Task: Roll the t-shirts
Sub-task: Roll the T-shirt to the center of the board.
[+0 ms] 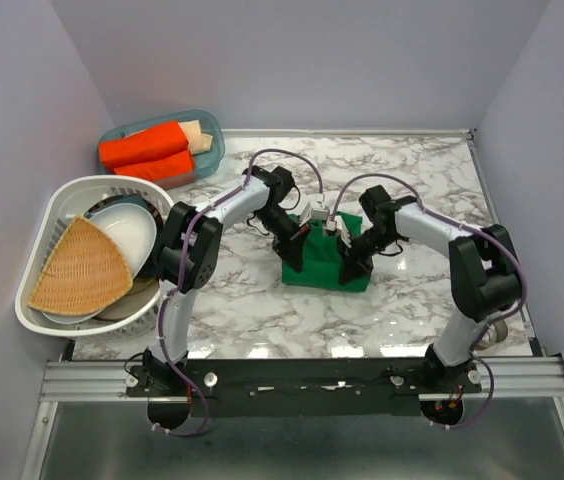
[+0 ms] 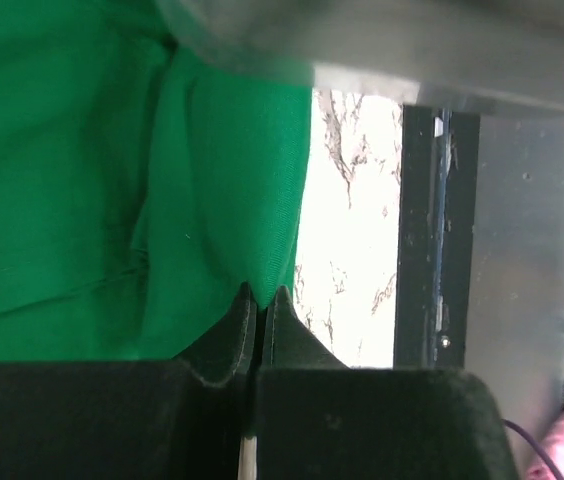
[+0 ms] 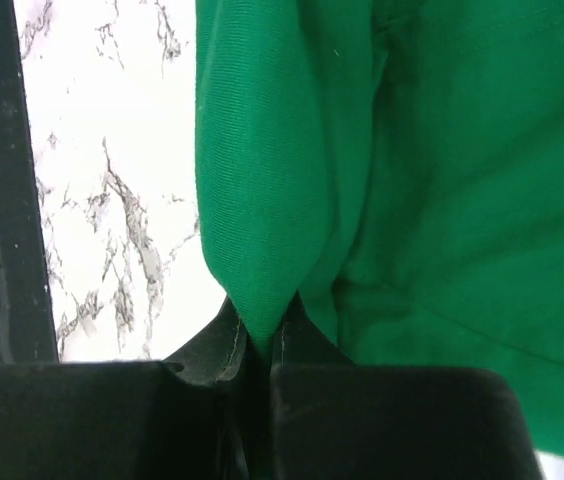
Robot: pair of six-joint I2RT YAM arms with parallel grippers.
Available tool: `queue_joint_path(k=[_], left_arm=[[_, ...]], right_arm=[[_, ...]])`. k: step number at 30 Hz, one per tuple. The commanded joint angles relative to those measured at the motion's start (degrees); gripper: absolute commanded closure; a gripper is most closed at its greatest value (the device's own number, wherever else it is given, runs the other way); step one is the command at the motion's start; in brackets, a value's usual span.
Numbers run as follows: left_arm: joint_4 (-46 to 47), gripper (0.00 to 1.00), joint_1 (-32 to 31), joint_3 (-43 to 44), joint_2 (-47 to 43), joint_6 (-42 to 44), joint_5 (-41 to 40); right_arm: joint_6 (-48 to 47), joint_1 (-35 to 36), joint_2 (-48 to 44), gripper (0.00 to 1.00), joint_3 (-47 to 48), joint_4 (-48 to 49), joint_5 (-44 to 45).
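A green t-shirt [image 1: 324, 262] is gathered into a roughly square bunch in the middle of the marble table. My left gripper [image 1: 295, 243] is shut on its left edge; in the left wrist view the green cloth [image 2: 112, 190] runs into the closed fingertips [image 2: 260, 300]. My right gripper [image 1: 354, 255] is shut on its right edge; in the right wrist view a fold of the cloth [image 3: 262, 200] is pinched between the closed fingertips [image 3: 262, 335]. Both grippers sit low on the shirt, facing each other.
A blue bin [image 1: 207, 130] with rolled orange and beige cloth stands at the back left. A white basket [image 1: 57, 205] with bowls and a wicker piece sits at the left. The metal rail [image 1: 302, 375] runs along the near edge.
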Motion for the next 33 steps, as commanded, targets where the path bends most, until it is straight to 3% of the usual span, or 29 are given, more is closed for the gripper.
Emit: queue_joint_path(k=[1, 5, 10, 15, 25, 27, 28, 33], left_arm=[[-14.36, 1.0, 2.19, 7.93, 6.51, 3.11, 2.13], [-14.02, 1.0, 3.07, 12.07, 9.5, 2.32, 0.73], [-12.44, 0.97, 3.51, 11.29, 9.51, 2.58, -1.21], [-5.6, 0.77, 4.39, 5.33, 4.6, -0.83, -4.19], [13.47, 0.45, 7.02, -5.67, -9.11, -9.28, -16.32], [15.94, 0.31, 7.11, -8.3, -14.62, -10.15, -19.21], [19.96, 0.02, 7.11, -9.53, -17.19, -10.94, -19.66], [35.88, 0.01, 2.91, -20.34, -34.66, -19.55, -24.33]], right_arm=[[-9.51, -3.29, 11.51, 0.9, 8.93, -18.53, -7.91], [-12.59, -4.35, 18.64, 0.9, 16.13, -26.53, -8.89], [-15.93, -4.35, 25.15, 0.89, 23.61, -32.52, -8.27], [-19.28, -4.35, 33.49, 0.87, 32.31, -41.74, -6.25], [-13.93, -4.35, 39.39, 0.84, 40.14, -41.93, -0.63], [-12.26, -4.27, 40.27, 0.84, 41.54, -41.93, -0.19], [-10.51, -4.27, 41.06, 0.84, 42.07, -41.93, -0.1], [-4.44, -4.27, 43.96, 0.84, 45.41, -41.93, 0.25]])
